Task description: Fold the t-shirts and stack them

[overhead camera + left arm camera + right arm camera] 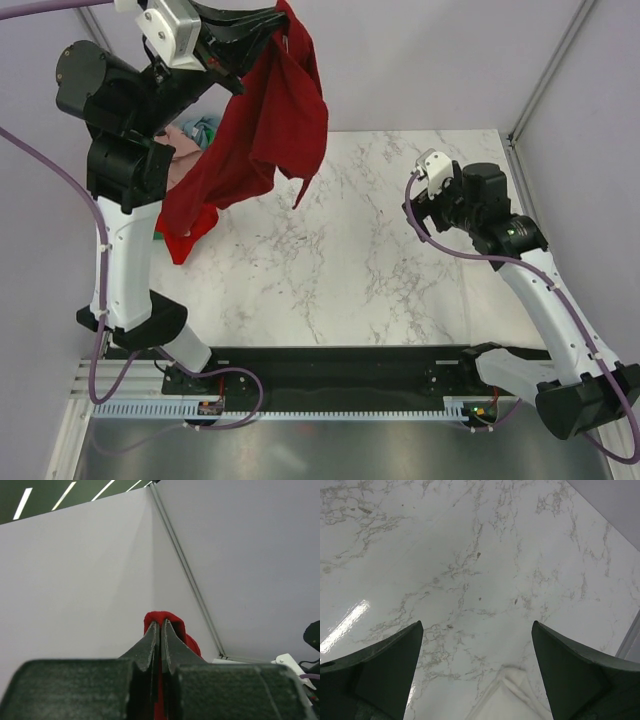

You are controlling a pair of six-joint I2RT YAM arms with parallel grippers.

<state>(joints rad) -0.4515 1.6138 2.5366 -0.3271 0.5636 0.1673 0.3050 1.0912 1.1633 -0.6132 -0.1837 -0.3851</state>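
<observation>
While the left claw [161, 626] is closed tight on the red shirt [265, 130], which hangs below it over the desk [360, 270], the right claw [476, 626] stands wide open and empty. A white shirt already lies folded on the right, I think. The other shirts [188, 148] lie in a heap at the back left.

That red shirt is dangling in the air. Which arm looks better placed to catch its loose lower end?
The right claw, probably: it is open and free above the marble table, while the left claw is shut on the red shirt, holding it up.
</observation>
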